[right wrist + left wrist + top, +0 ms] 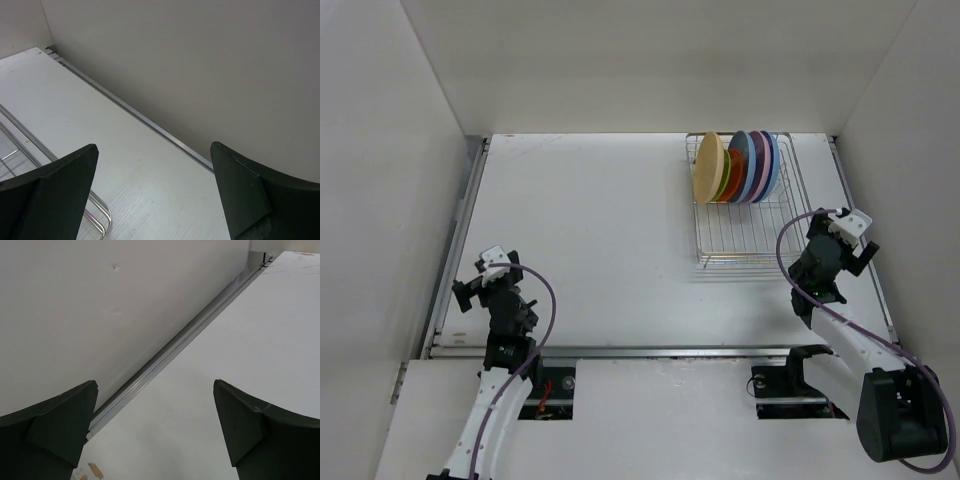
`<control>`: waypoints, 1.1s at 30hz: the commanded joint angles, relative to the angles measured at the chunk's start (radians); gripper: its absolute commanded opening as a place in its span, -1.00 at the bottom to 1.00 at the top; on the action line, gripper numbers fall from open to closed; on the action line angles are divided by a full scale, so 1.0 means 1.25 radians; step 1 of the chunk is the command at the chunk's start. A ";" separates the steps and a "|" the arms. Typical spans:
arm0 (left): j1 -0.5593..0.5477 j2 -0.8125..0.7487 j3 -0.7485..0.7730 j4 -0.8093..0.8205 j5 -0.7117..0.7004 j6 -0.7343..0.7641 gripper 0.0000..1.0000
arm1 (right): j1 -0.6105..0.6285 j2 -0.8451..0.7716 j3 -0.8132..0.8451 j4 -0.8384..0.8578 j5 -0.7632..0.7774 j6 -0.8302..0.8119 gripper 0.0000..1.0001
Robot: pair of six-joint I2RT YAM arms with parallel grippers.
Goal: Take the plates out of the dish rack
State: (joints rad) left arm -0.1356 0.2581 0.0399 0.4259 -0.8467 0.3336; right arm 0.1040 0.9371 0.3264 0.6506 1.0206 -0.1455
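Silver rack (748,235) sits at the table's (600,230) far right, with plates (740,168) standing on edge in its far end. Left gripper (154,390) and right gripper (154,147): jaws apart, holding nothing.

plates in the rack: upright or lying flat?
Upright. The plates stand on edge, packed side by side, in the far part of the dish rack, faces turned sideways rather than up.
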 commanded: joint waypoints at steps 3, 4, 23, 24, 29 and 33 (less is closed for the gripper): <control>0.002 0.011 0.009 0.051 -0.011 -0.004 1.00 | -0.006 -0.001 0.087 -0.086 -0.015 0.017 0.99; 0.002 0.011 0.009 0.051 -0.011 -0.004 1.00 | -0.006 -0.008 0.118 -0.144 -0.030 0.030 0.99; 0.002 0.019 0.016 0.043 -0.001 -0.004 1.00 | 0.066 0.150 0.840 -0.733 -0.581 0.153 0.99; 0.002 0.019 0.016 0.043 -0.001 -0.004 1.00 | 0.080 0.206 0.871 -0.768 -0.581 0.108 0.99; 0.002 0.034 0.016 0.043 -0.001 -0.004 1.00 | 0.157 0.383 1.066 -0.923 -0.405 0.062 0.99; 0.002 0.049 0.023 0.043 0.006 -0.004 1.00 | 0.189 0.423 1.057 -0.856 -0.264 0.054 0.99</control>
State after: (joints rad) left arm -0.1356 0.3058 0.0399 0.4301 -0.8452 0.3336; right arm 0.3157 1.4708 1.6283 -0.3946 0.5060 -0.0463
